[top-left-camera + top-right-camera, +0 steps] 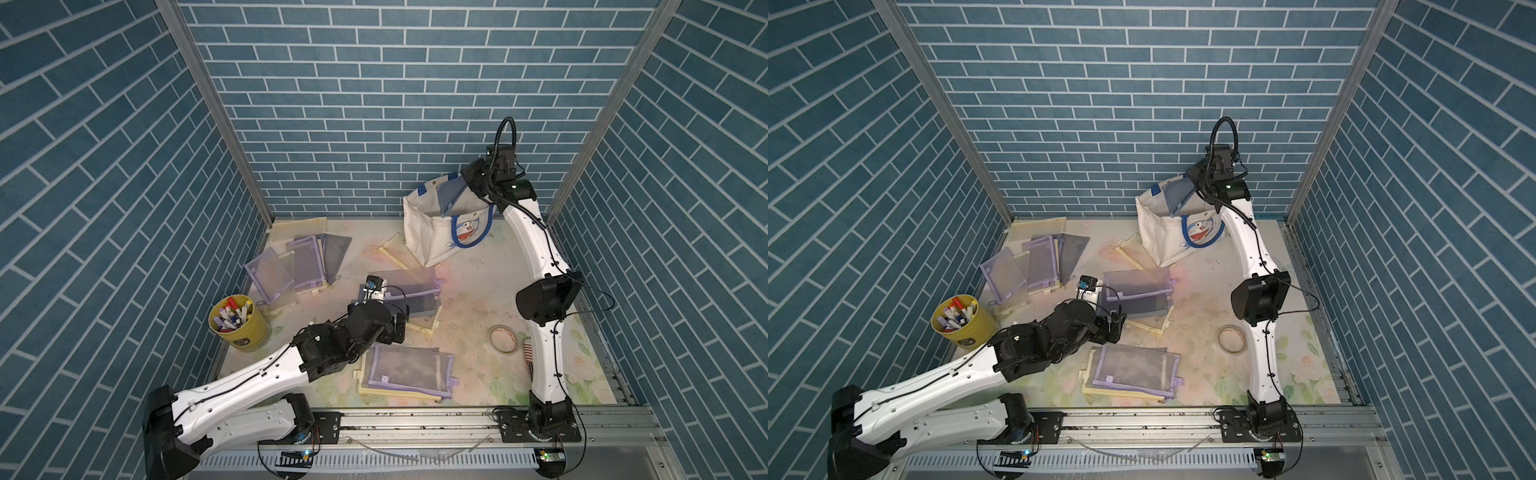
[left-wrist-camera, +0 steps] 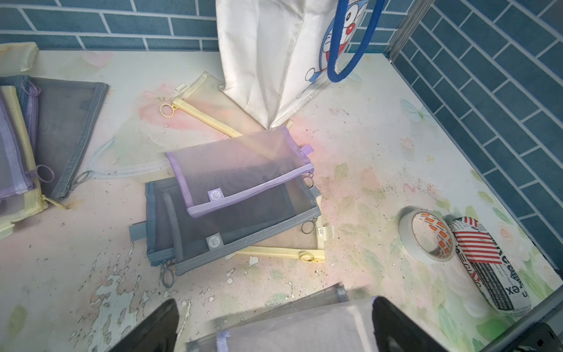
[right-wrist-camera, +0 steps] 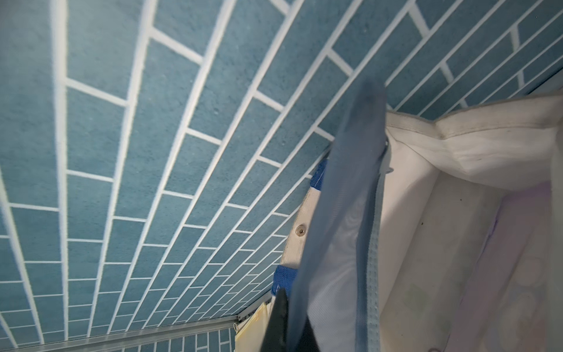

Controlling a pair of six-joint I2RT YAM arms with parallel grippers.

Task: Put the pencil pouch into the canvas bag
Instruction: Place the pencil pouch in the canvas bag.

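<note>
The canvas bag (image 1: 419, 226) stands open right under the right gripper (image 1: 468, 183). Its soft side could fold in, or the bag could tip, if the pouch pushes on the rim. The pencil pouch (image 1: 451, 193) hangs from that gripper, pinched tight, and its low end looks just inside the bag's mouth. What lies deep in the bag is too blurry to tell. The left gripper (image 2: 274, 327) is wide open and holds nothing, above a loose pouch (image 2: 320, 323). Well apart from it, a yellow cup (image 1: 249, 336) holds markers (image 1: 230, 313).
</note>
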